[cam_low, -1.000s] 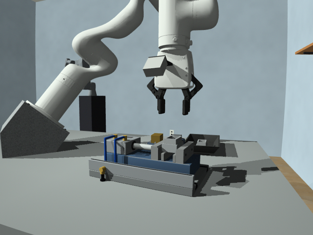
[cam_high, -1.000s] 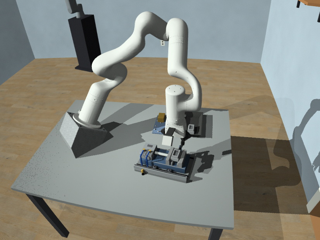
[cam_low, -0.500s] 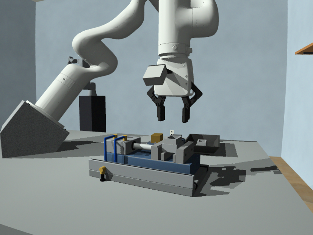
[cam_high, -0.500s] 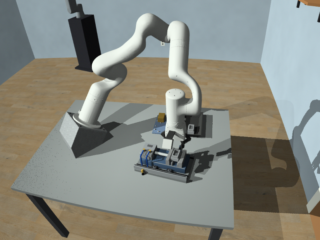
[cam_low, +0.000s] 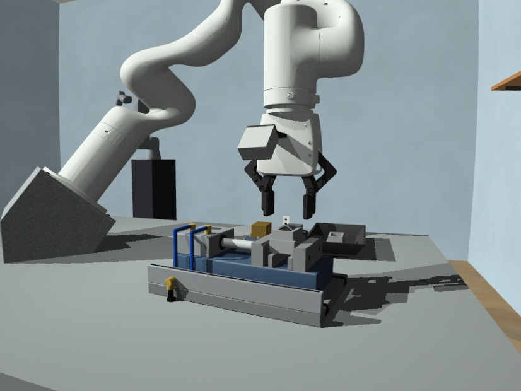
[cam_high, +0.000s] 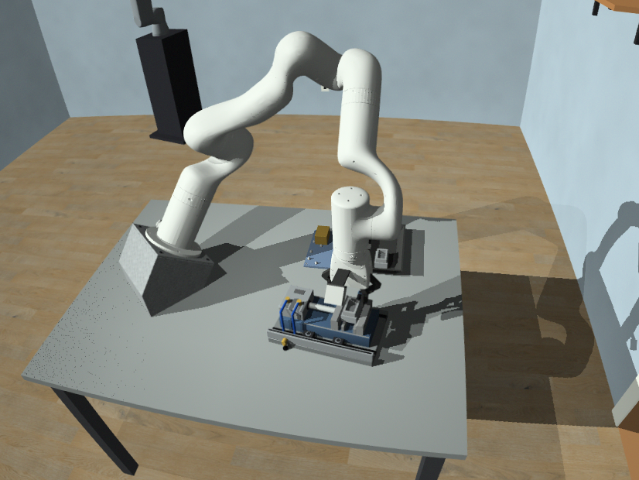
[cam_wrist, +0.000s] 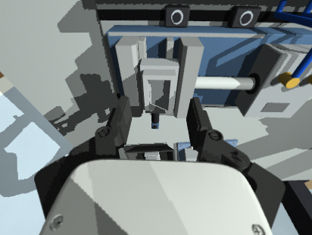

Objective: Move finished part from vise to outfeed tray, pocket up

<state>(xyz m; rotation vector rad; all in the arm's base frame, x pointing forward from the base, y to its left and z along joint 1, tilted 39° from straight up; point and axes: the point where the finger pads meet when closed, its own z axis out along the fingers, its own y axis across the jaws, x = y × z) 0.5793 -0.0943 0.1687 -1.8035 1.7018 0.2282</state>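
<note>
The finished part (cam_low: pixel 287 233) is a grey block with its pocket facing up, clamped between the grey jaws of the vise (cam_low: pixel 250 260) on the blue base. It also shows in the wrist view (cam_wrist: pixel 159 88) and in the top view (cam_high: pixel 352 309). My gripper (cam_low: pixel 287 211) hangs straight above the part, a short way over its top, with the fingers open and nothing between them. In the wrist view the fingers stand on either side of the part's near end. The outfeed tray is a dark open box behind and right of the vise.
A small grey block (cam_low: pixel 335 236) lies inside the tray. A yellow-brown block (cam_high: pixel 323 234) sits on a blue plate (cam_high: pixel 316 256) behind the vise. Blue hoses (cam_low: pixel 189 246) rise at the vise's left end. A black tower (cam_high: pixel 167 85) stands beyond the table.
</note>
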